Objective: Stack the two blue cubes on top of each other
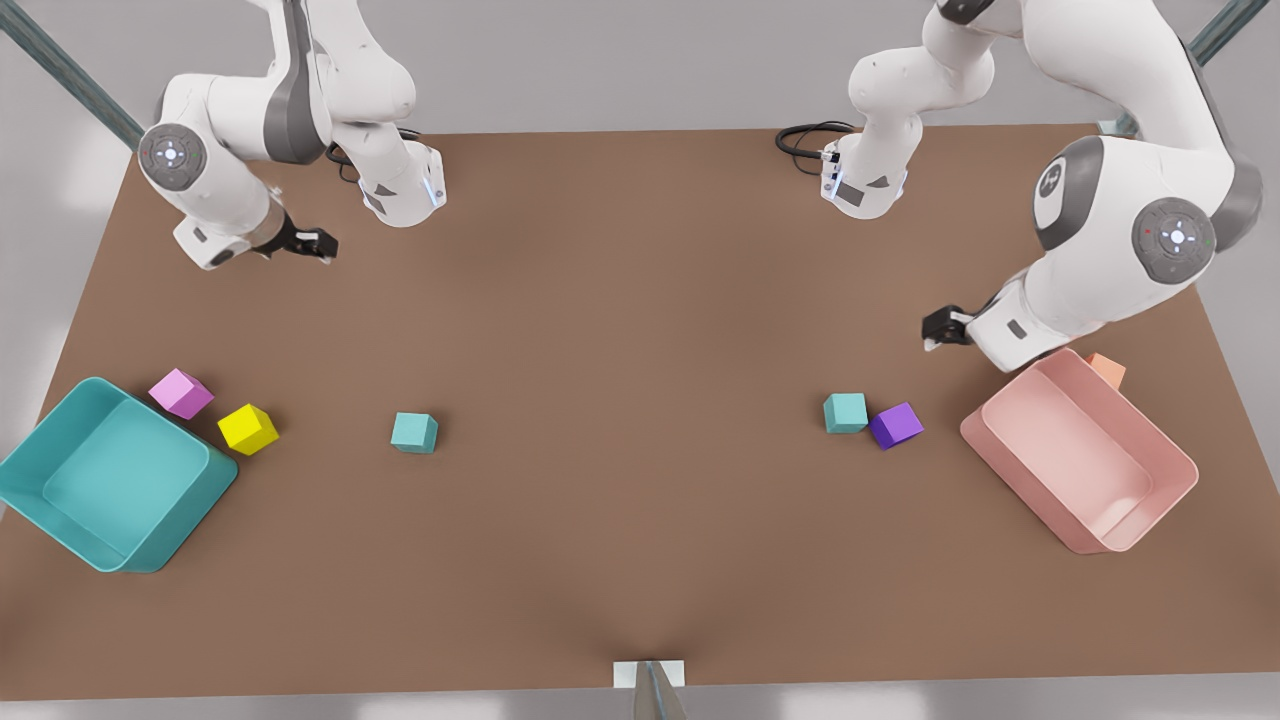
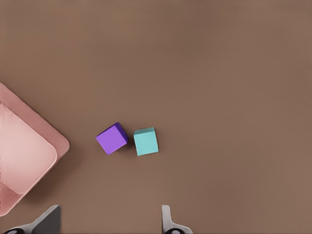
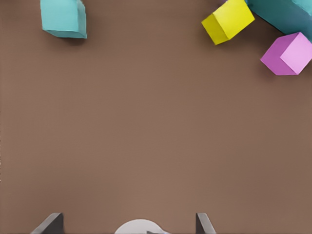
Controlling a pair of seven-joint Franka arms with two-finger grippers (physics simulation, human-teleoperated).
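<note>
Two teal cubes well apart: one mid-table, other close beside purple cube. Left gripper spread open, empty, nearer: its cube sits roughly 7 o'clock in front view. Right gripper open too, empty, waiting; its cube around 5 o'clock.

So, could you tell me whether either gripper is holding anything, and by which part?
Nothing is held: the left gripper and right gripper hover open and empty.
</note>
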